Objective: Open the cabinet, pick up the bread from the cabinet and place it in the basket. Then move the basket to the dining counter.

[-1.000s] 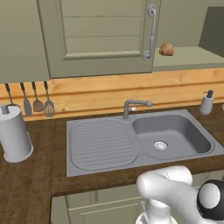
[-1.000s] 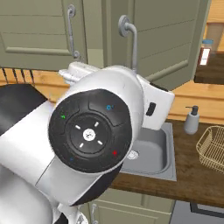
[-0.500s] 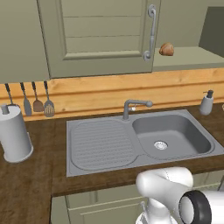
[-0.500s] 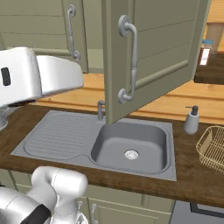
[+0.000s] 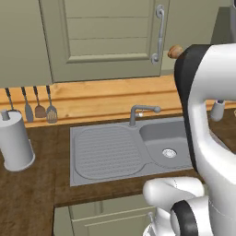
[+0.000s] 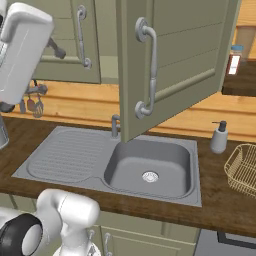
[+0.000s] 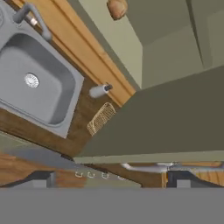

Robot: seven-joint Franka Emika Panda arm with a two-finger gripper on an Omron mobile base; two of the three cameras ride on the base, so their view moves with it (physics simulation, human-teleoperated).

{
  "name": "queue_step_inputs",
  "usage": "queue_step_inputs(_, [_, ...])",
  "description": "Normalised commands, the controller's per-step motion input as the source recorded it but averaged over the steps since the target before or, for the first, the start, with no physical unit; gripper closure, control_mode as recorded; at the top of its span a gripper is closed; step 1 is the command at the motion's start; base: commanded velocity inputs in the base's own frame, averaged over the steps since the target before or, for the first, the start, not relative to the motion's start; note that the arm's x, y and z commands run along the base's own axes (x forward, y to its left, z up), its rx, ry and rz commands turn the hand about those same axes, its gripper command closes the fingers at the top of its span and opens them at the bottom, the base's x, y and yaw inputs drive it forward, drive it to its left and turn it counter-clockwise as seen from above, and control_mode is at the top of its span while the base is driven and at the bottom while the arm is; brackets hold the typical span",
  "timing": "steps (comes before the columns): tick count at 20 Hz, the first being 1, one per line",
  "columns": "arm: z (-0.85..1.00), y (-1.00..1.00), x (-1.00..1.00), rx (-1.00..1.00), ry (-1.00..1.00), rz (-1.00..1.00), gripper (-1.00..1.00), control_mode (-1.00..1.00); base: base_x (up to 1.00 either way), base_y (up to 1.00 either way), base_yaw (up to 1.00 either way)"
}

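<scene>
Cabinet point(image 6: 175, 55) door swung wide, with the bread point(image 7: 117, 7) resting on the shelf inside, at the top of the hand view. Gripper point(image 7: 111, 179) spread wide and holding nothing, well apart from the bread, clear of the door's edge. Basket point(image 7: 101, 118) on the worktop beside the soap bottle point(image 7: 99, 90).

Cabinet door point(image 6: 172, 60) swung open over the sink point(image 6: 120, 162), blocking the front approach there. Shelf around the bread point(image 7: 116, 8) open. Soap dispenser point(image 6: 219, 137) stands beside the basket point(image 6: 243, 169).
</scene>
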Motion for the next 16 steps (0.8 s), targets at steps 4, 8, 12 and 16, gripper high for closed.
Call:
queue_step_inputs(4, [-0.41,-0.49,0.84,-0.31,0.19,0.0,-1.0,-1.0,0.0,0.0,0.0])
queue_step_inputs(8, [-0.23,-0.79,0.82,-0.33,0.24,-0.05,-1.0,-1.0,0.0,0.0,0.0])
queue_step_inputs(12, [0.0,-1.0,0.38,-0.21,0.24,-0.22,-1.0,-1.0,0.0,0.0,0.0])
queue_step_inputs(16, [0.0,-1.0,-0.06,-0.14,0.08,-0.28,-1.0,-1.0,0.0,0.0,0.0])
